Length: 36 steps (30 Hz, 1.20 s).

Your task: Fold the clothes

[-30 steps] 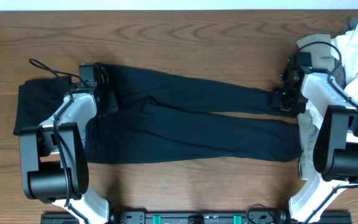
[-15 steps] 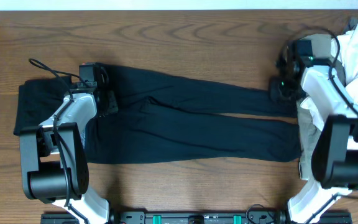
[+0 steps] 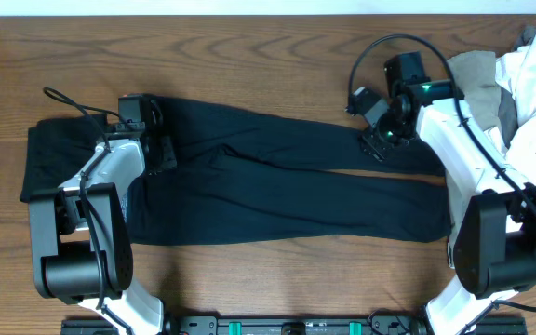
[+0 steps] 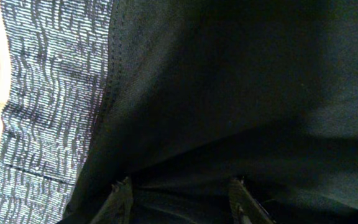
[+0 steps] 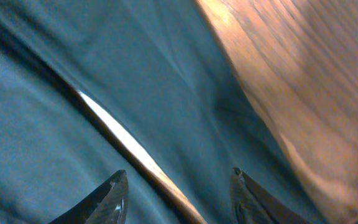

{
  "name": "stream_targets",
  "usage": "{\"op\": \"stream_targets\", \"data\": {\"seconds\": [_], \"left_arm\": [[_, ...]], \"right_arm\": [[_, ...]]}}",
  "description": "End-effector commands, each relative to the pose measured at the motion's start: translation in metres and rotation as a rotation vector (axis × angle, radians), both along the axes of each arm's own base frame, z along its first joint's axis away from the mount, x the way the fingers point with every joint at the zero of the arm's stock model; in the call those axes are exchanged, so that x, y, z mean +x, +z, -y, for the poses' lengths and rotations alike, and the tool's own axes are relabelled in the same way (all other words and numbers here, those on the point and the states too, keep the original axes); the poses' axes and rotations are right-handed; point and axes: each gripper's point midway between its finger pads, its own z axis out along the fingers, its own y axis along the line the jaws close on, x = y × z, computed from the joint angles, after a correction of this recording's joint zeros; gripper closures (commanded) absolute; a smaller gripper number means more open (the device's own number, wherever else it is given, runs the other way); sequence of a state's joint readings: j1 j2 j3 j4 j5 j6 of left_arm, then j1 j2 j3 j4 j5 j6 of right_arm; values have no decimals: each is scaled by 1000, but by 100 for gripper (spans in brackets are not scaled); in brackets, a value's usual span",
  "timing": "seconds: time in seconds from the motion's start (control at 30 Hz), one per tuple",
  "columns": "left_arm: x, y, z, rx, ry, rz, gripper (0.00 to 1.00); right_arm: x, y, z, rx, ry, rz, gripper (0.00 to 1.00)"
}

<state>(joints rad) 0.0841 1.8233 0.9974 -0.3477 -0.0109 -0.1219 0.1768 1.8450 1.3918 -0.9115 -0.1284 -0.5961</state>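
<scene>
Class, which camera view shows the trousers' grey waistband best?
The left wrist view: the waistband fills its left side, its grey weave and pale red edge clear. Overhead, the trousers look uniformly dark and no waistband can be made out. The right wrist view shows only trouser legs and table.

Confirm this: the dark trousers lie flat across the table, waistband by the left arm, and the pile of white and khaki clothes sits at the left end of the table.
Wrong side: the pile of white and khaki clothes sits at the right end of the table, as the overhead view shows. The dark trousers do lie flat, waistband by the left arm.
</scene>
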Motion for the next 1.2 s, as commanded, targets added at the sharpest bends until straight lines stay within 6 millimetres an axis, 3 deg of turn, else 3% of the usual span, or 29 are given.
{"op": "stream_targets", "data": {"seconds": [0.0, 0.13, 0.4, 0.5, 0.7, 1.17], "left_arm": [[-27, -25, -9, 24, 6, -110, 47], [-27, -25, -8, 20, 8, -109, 47], [-27, -25, -8, 19, 12, -109, 47], [-27, -25, -8, 19, 12, -109, 47], [-27, -25, -8, 19, 12, -109, 47], [-27, -25, -8, 19, 12, -110, 47]], "right_arm": [[-3, -5, -5, -3, 112, 3, 51], [-6, -9, -4, -10, 143, -1, 58], [-14, -34, -1, -25, 171, 2, 55], [-6, -45, 11, -94, 138, 48, 66], [-2, -55, 16, -115, 119, 84, 59], [8, -56, 23, -116, 95, 117, 61]]}}
